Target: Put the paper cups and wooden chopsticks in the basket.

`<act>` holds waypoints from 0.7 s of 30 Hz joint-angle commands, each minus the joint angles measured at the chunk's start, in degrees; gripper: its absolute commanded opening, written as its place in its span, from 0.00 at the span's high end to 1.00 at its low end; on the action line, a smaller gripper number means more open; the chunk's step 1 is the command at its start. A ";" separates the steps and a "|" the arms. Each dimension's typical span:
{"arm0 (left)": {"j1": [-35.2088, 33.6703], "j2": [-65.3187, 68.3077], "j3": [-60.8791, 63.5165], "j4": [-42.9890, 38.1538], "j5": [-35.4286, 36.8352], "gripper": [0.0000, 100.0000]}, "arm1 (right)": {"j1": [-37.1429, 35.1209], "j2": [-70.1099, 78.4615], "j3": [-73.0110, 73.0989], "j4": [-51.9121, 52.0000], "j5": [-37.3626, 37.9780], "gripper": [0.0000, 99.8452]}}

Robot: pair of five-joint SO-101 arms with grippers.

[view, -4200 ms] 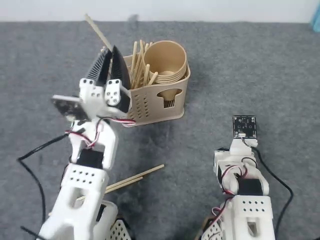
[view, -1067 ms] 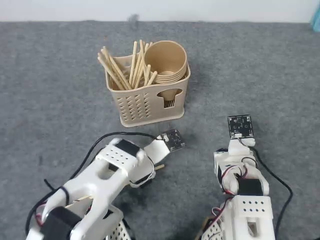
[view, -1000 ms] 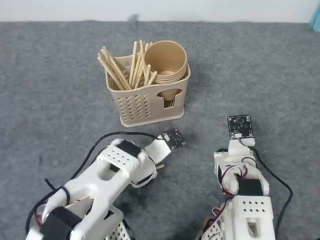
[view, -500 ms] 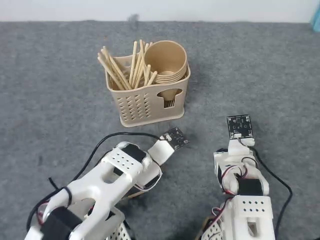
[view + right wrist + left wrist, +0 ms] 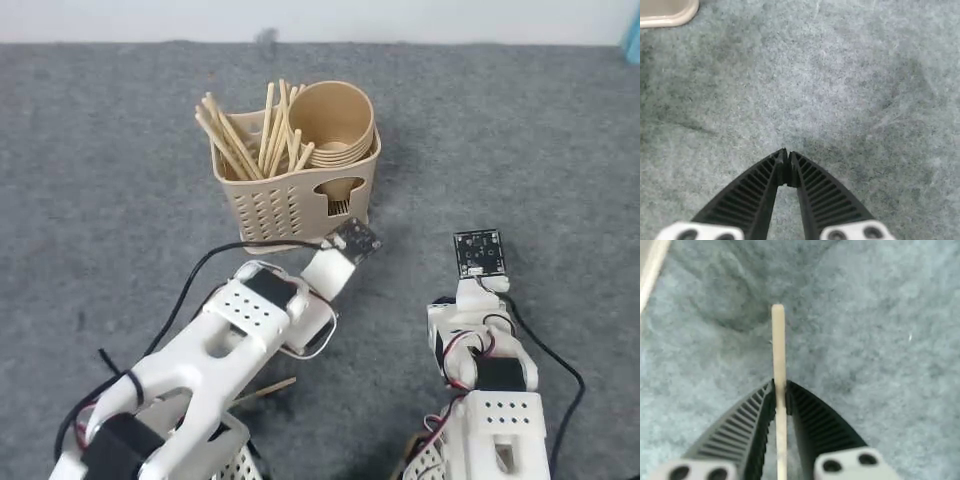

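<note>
1. While the left arm [image 5: 230, 350] lies folded low over the grey counter [image 5: 520, 130], its left tool [image 5: 780, 392] is closed narrow on a single wooden chopstick [image 5: 778, 355]. The stick is pinched between the ribbed fingers [image 5: 747, 425], and its blunt end sticks out past the tips above the grey surface.
2. The right tool [image 5: 786, 162] points down at bare counter. Its fingers are pressed together at the tips with nothing between them.
3. The right arm [image 5: 485, 370] sits drawn back near the front edge of the high view, well apart from the basket [image 5: 300, 205].
4. The basket stands upright on the counter beyond both arms, closer to the left arm.
5. A nested stack of paper cups [image 5: 332, 125] sits in the part of the basket toward the right arm.
6. A bundle of chopsticks [image 5: 245, 135] leans in the other part, with the ends fanning out above the rim.
7. One more stick end [image 5: 262, 388] shows on the counter beside the left arm's base; I cannot tell whether it belongs to the gripped chopstick.
</note>
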 commanded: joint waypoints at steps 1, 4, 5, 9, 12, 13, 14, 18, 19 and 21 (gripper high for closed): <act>-0.18 -1.58 -6.11 6.15 2.37 0.98 | 0.40 -1.27 -0.79 0.13 1.14 0.99; -0.18 -6.51 -8.75 10.11 3.69 0.98 | 0.40 -1.27 -0.79 0.13 1.14 0.99; -0.26 -9.14 -9.01 10.73 4.04 0.98 | 0.40 -1.27 -0.79 0.13 1.14 0.99; -0.26 -22.68 -8.31 11.52 5.54 0.98 | 0.40 -1.27 -0.79 0.13 1.14 0.99; -2.46 -32.97 -6.64 11.43 8.44 0.98 | 0.40 -1.27 -0.70 0.22 1.14 0.99; -3.60 -36.40 -6.02 11.43 9.58 0.98 | 0.40 -1.27 -0.70 0.31 1.14 0.99; -5.10 -39.74 -5.32 11.43 10.64 0.98 | 0.40 -1.27 -0.70 0.31 1.14 0.99; -11.43 -52.04 -2.95 11.43 13.27 0.98 | 0.40 -1.27 -0.70 0.31 1.14 0.99; -12.57 -54.86 -2.42 11.43 13.27 0.98 | 0.40 -1.27 -0.70 0.31 1.14 0.99; -14.33 -60.40 -1.45 11.43 13.27 0.98 | 0.40 -1.27 -0.70 0.40 1.14 0.99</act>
